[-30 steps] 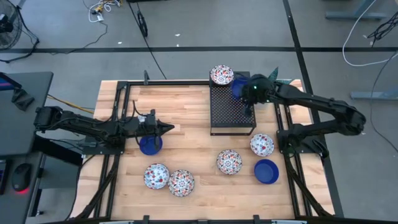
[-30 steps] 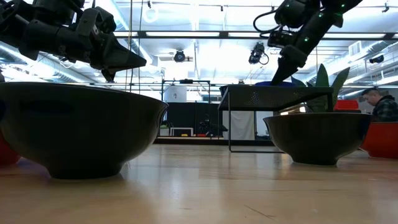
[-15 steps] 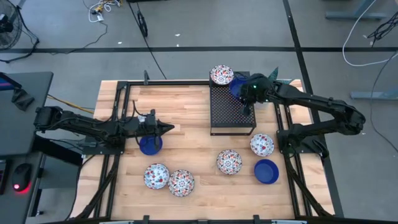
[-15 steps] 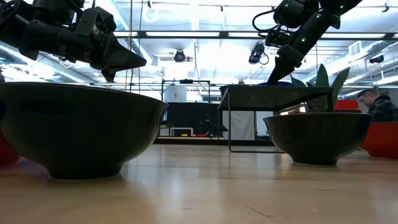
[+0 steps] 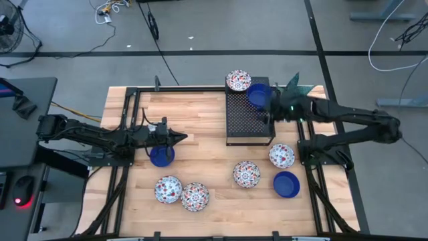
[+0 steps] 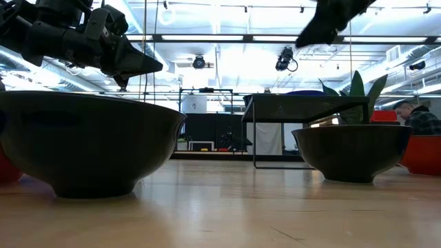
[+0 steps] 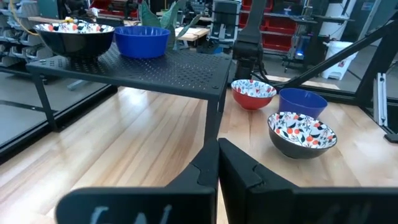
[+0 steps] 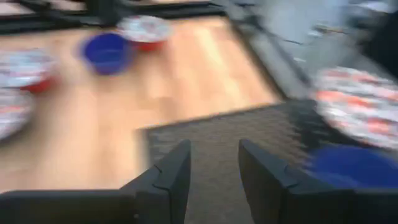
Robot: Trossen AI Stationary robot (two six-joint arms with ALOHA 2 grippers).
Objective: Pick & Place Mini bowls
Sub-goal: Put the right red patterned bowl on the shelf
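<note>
Clearing the black rack (image 5: pixel 249 119) cleanly matters: right gripper (image 8: pixel 213 163), fingers apart and seemingly empty, hangs over it beside a blue bowl (image 5: pixel 258 96) and a patterned bowl (image 5: pixel 238 81). Lift straight, avoiding both. Left gripper (image 5: pixel 180 138), pinched closed, hovers near another blue bowl (image 5: pixel 161 156).
</note>
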